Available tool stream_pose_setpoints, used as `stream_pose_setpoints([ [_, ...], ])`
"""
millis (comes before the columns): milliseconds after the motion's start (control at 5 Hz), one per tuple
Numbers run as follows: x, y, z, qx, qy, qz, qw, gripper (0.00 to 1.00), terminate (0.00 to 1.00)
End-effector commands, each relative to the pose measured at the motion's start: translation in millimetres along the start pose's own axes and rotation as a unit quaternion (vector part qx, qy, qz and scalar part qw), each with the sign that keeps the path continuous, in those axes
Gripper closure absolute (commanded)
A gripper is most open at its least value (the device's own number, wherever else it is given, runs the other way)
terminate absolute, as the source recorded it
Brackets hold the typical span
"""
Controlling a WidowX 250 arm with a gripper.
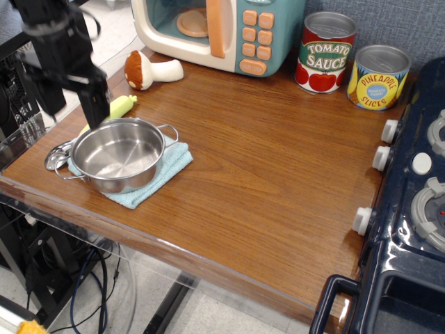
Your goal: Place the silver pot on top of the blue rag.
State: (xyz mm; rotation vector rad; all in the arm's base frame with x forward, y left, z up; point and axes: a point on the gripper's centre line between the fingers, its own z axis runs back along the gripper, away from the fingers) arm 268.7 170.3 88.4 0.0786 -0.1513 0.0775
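Note:
The silver pot (117,154) stands upright on the blue rag (172,161) near the front left corner of the wooden table. The rag shows past the pot on its right and front sides. The pot is empty, with one wire handle toward the back right and one toward the front left. My gripper (69,104) hangs above and behind the pot's left rim, lifted free of it. Its two black fingers (93,104) are spread apart and hold nothing.
A yellow-green toy (119,106) lies just behind the pot, and a mushroom toy (149,71) beyond it. A toy microwave (219,31) stands at the back, with a tomato sauce can (326,52) and a pineapple can (378,77) at the back right. A toy stove (417,202) fills the right edge. A small metal piece (54,157) lies left of the pot.

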Motion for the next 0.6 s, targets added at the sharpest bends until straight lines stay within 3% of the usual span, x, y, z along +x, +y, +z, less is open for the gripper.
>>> stream_pose_setpoints([
  [0,10.5,-0.1,53.8,0.052,-0.071,-0.025,0.9958,0.0,0.0],
  [200,10.5,-0.1,53.8,0.052,-0.071,-0.025,0.9958,0.0,0.0],
  [400,10.5,-0.1,53.8,0.052,-0.071,-0.025,0.9958,0.0,1.0],
])
